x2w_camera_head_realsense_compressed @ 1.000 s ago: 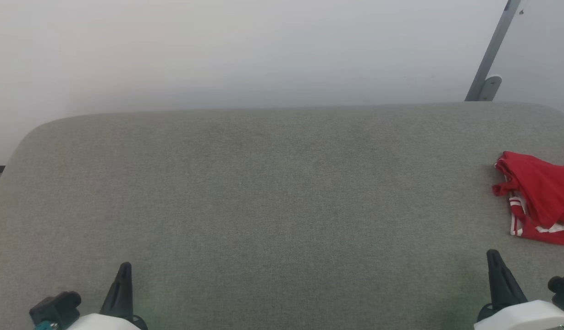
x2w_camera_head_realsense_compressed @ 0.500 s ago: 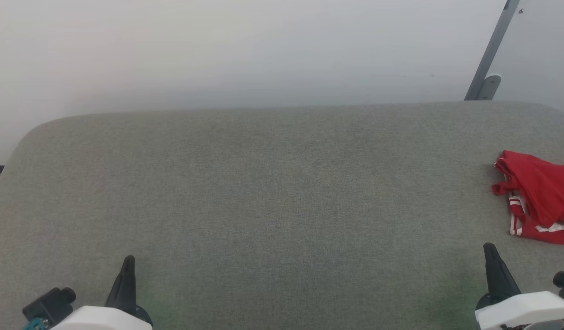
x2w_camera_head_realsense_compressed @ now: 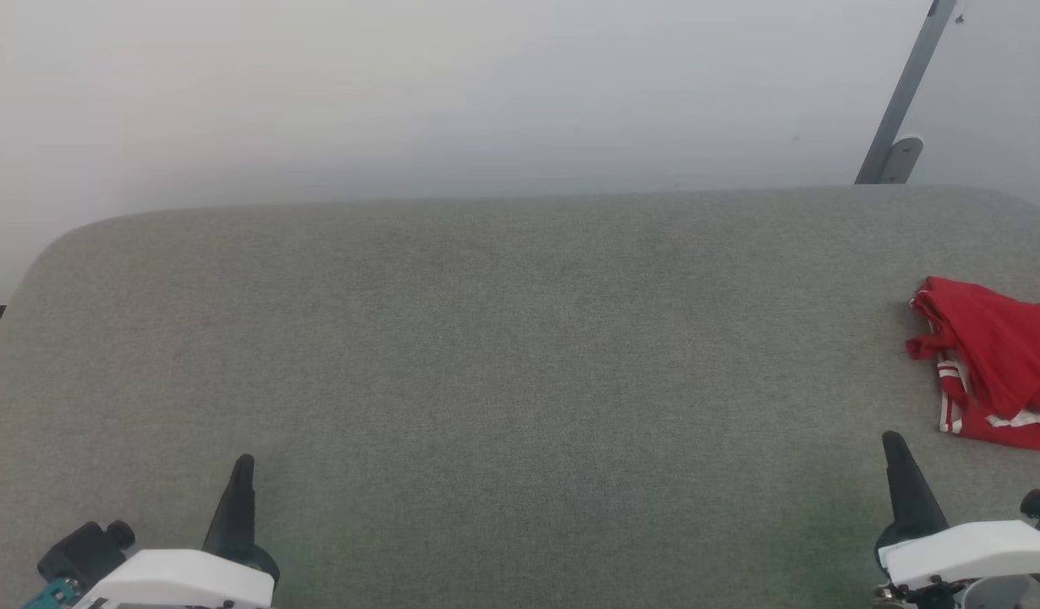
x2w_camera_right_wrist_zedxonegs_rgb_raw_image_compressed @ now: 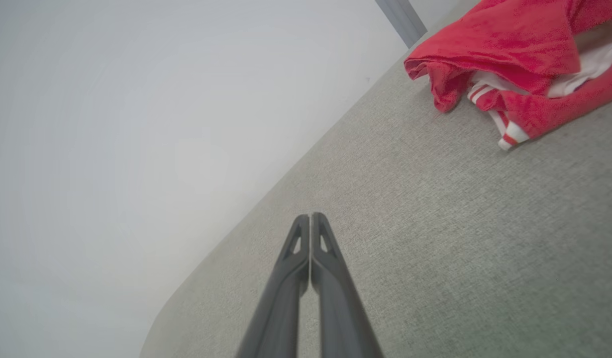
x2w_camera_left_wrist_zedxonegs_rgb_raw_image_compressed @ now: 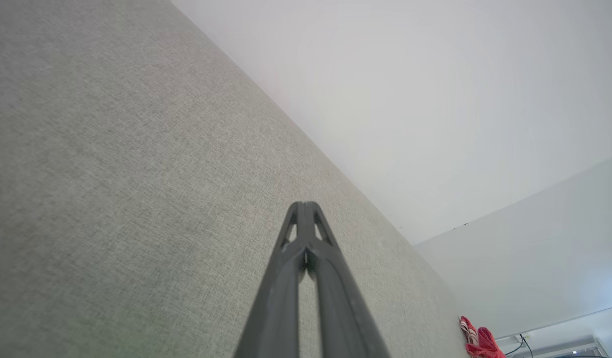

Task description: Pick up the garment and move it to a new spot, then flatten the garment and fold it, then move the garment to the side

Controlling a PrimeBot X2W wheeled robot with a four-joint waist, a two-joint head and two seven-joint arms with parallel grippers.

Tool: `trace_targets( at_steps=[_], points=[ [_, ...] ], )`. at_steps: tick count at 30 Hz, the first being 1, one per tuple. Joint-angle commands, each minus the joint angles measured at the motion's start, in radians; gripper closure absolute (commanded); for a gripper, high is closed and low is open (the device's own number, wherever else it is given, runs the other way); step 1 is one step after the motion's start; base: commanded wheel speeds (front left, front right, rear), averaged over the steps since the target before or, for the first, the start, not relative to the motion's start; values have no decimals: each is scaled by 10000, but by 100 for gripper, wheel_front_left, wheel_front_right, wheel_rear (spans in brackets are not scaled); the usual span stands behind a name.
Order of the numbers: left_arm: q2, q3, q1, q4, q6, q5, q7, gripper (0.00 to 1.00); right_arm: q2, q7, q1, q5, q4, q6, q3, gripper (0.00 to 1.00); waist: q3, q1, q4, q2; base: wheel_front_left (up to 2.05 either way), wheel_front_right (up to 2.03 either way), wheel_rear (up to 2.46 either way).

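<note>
The garment [x2w_camera_head_realsense_compressed: 998, 364] is a red shirt with white and striped trim, bunched in a heap at the right edge of the grey cushioned surface [x2w_camera_head_realsense_compressed: 503, 338]. It shows close up in the right wrist view, the garment [x2w_camera_right_wrist_zedxonegs_rgb_raw_image_compressed: 515, 54] at upper right, and far off as the garment [x2w_camera_left_wrist_zedxonegs_rgb_raw_image_compressed: 477, 340] in the left wrist view. My right gripper [x2w_camera_head_realsense_compressed: 894, 447] is shut and empty, nearer me and left of the heap, apart from it; its tips [x2w_camera_right_wrist_zedxonegs_rgb_raw_image_compressed: 310, 219] press together. My left gripper [x2w_camera_head_realsense_compressed: 243, 468] is shut and empty at the lower left, fingers [x2w_camera_left_wrist_zedxonegs_rgb_raw_image_compressed: 306, 206] closed over bare fabric.
A pale wall runs behind the surface's far edge. A grey slanted metal post [x2w_camera_head_realsense_compressed: 905, 93] with a bracket stands at the back right. The surface's left corner [x2w_camera_head_realsense_compressed: 55, 254] curves away, with dark floor beyond.
Both grippers have crept a little forward up the head view. The garment has not moved.
</note>
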Motion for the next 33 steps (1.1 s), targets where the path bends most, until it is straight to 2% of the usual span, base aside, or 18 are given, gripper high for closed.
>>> trace_targets(
  at_steps=[1, 33],
  points=[
    [8, 58, -316, -151, -10, -329, 76, 100, -15, 105, -215, 333, -161, 0, -44, 100, 2, 0, -2, 0, 0, 0, 0],
    [-300, 110, -677, -342, -17, -3434, 957, 100, 267, 963, -677, 3448, -163, 0, -82, 100, 38, 0, -47, 0, 0, 0, 0]
  ],
)
